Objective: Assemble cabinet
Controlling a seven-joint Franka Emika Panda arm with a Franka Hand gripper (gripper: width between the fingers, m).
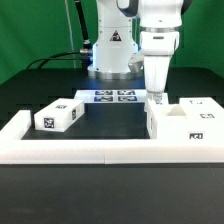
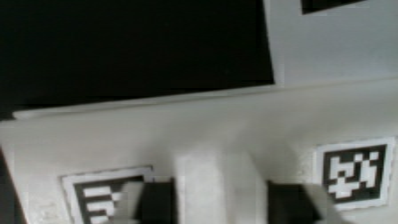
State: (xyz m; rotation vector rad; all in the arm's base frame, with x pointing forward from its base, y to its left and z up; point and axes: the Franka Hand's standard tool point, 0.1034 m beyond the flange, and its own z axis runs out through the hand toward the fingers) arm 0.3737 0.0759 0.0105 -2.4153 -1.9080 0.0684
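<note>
End effector [image 1: 156,96] behind cabinet box [image 1: 188,128] | cavity up | long axis left-right

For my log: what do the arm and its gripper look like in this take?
The arm is white with rounded shells and dark joints. A triangular warning sticker marks its lowest segment. The gripper is white and blocky. Black cables trail behind the arm.

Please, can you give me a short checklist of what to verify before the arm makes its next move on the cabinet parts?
1. Gripper is down at a white part behind the large cabinet part: ok.
2. Jaws closed on that part: cannot tell.
3. Small cabinet part lies apart from the gripper, at the exterior view's left: ok.
4. Marker board is uncovered: ok.
5. A tag on the part shows in the wrist view: ok.
</note>
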